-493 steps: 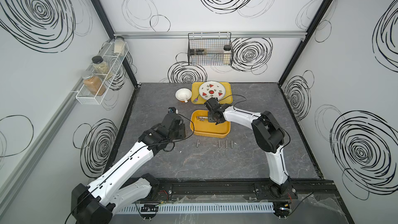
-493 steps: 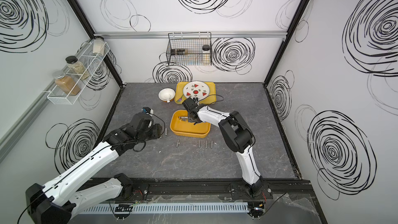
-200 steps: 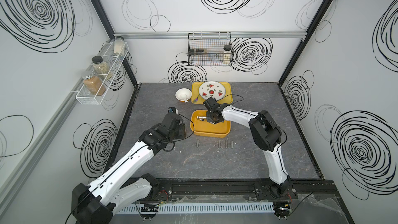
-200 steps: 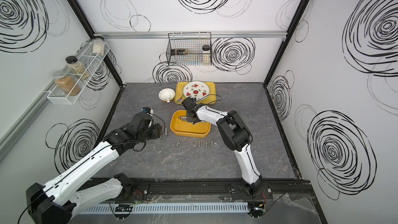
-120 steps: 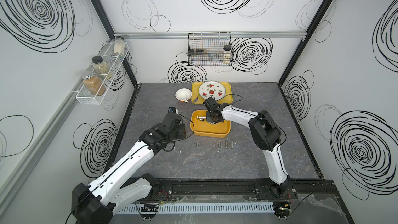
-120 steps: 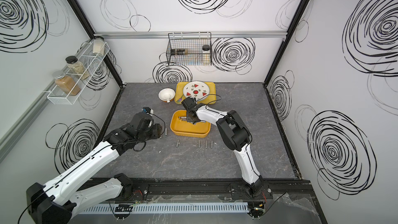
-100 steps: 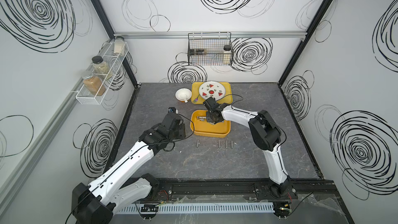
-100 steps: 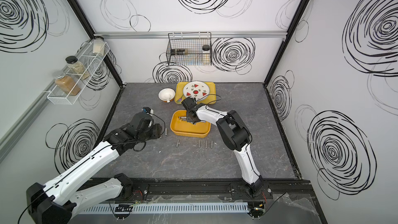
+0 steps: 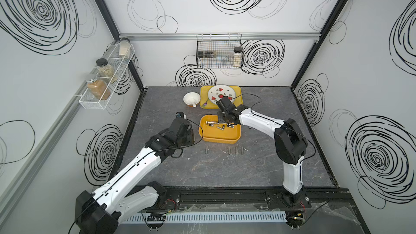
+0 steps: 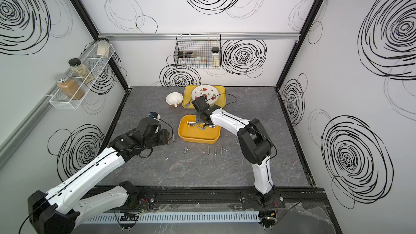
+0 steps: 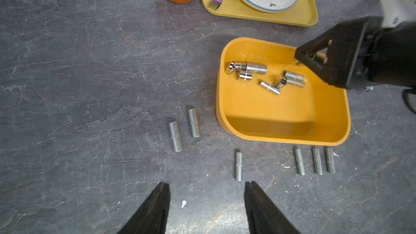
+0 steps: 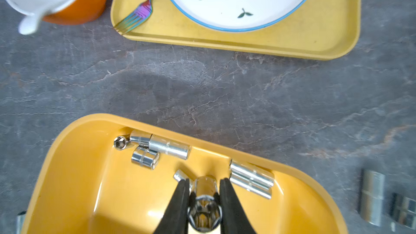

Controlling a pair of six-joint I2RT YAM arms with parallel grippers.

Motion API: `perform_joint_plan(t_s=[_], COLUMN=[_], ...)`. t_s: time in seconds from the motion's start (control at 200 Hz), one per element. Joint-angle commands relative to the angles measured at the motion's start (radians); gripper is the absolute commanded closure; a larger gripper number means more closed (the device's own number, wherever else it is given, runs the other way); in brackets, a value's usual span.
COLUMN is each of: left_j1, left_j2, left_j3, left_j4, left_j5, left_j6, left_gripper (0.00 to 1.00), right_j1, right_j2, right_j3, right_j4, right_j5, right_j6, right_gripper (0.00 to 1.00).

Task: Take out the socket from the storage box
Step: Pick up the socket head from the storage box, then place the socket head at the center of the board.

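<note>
Held socket: one socket was clamped between the two black fingers of the right tool, its hex mouth facing the wrist camera.
Where it was: above the storage box floor, at about the height of the rim or higher. It had cleared the floor.
Stage: the grasp looked made. The lift was under way, and the set-down on the desk was not yet done.
Loose sockets in the box: eight loose sockets. Four were bunched ahead of the right tool and off to one side, one thin one lay just beside a finger with another next to it, and two lay side by side on the tool's other side.
Box total: nine, counting the held one.
Already out: six laid-out sockets showed in the left wrist view, as a pair, a single one and a row of three. Two more seemed to lie past the box wall, beside the right tool.
Progress: roughly half done by my count, eight out and nine left.
Left tool: the left tool had its fingers apart with nothing between them. It hung over the desk, with the single laid-out socket just ahead of one fingertip.
Beyond the box, ahead of the right tool: one flat yellow tray carried one plate and one fork. One orange cup stood beside the tray.
</note>
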Motion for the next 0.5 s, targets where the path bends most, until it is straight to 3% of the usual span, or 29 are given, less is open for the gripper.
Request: perform_joint_plan(t_s=[0.0, 0.496], left_j1=[0.008, 0.000], left_j2=[0.000, 0.001], left_j3=[-0.011, -0.011], left_j4=[0.028, 0.028], left_j5=[0.004, 0.002], left_j6=[0.014, 0.012], left_gripper=[0.39, 0.40], right_j1=[-0.036, -0.416], right_j2=[-0.087, -0.317], right_j3=[-0.051, -0.446], right_j4=[-0.029, 0.057], right_j5=[0.048, 0.044], right_j6=[-0.015, 0.058], right_gripper=[0.84, 0.82])
